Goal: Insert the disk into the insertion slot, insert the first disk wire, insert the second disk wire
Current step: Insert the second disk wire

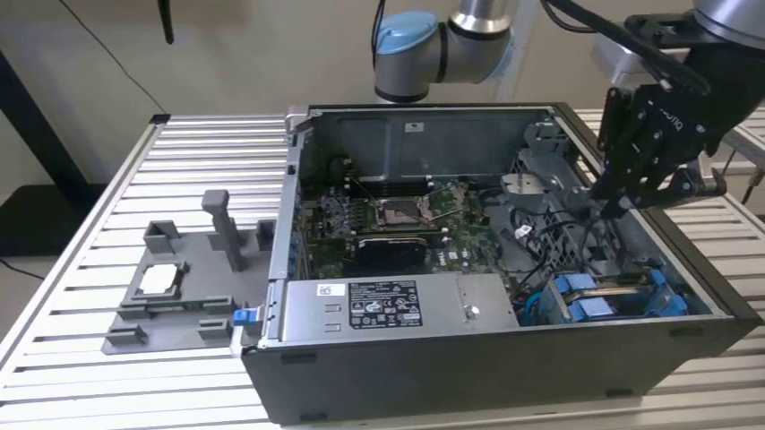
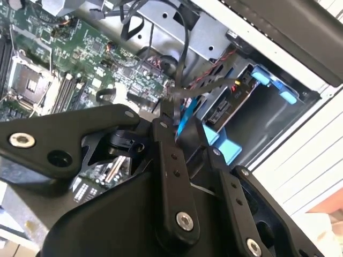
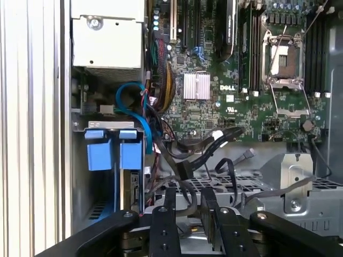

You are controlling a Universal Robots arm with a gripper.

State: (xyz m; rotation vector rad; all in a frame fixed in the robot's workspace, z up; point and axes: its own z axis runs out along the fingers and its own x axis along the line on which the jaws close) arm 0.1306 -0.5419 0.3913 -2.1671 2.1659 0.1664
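The gripper (image 1: 615, 206) is black, the motherboard (image 3: 214, 107) green, the insertion slot rails (image 3: 99, 155) bright blue.

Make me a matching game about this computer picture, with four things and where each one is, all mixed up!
Things:
1. gripper
2. circuit board
3. silver box with a white sticker
4. small silver chip

Places:
A. on the grey holder, outside the case
B. green, lying flat inside the case
C. black, above the case at the exterior view's right
D. inside the case, along its near wall

Pairs: 1-C, 2-B, 3-D, 4-A
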